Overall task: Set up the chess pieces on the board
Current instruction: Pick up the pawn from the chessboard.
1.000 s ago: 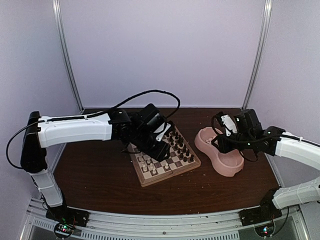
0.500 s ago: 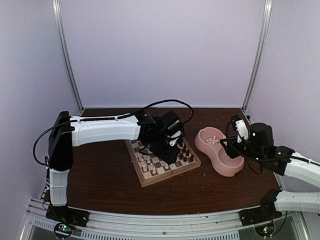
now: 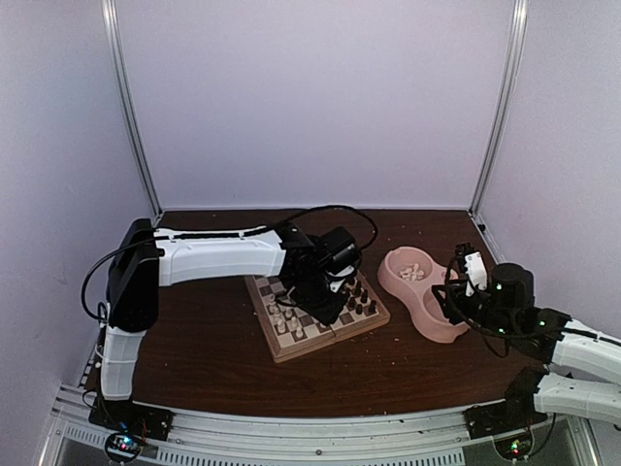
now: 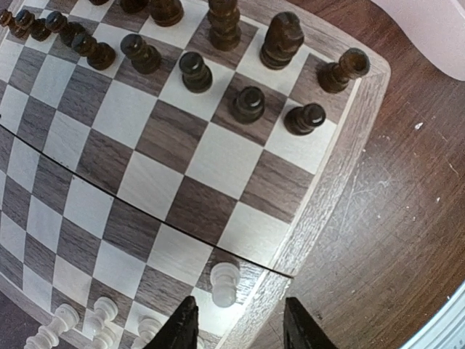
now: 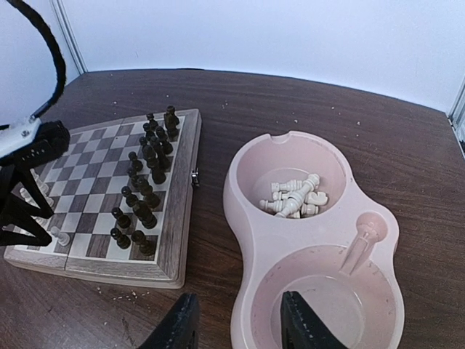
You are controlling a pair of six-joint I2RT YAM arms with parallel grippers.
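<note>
The board lies mid-table, with dark pieces along its right side and white chess pieces along its left. My left gripper hovers over the board's near edge. In the left wrist view it is open and holds nothing. A white pawn stands just beyond its fingertips, by the board's border. More white pawns stand further along. My right gripper is open and empty above the pink bowl's near rim. Several white pieces lie in the bowl's far cup.
The pink double bowl sits right of the board; its near cup holds no pieces. Dark pieces fill two rows on the board's bowl side. The left arm's cable loops above the board. Metal posts stand at the back corners.
My left arm has come down toward the board and its jaws have narrowed a little. My right arm has drawn back toward the near right, away from the bowl's far cup.
</note>
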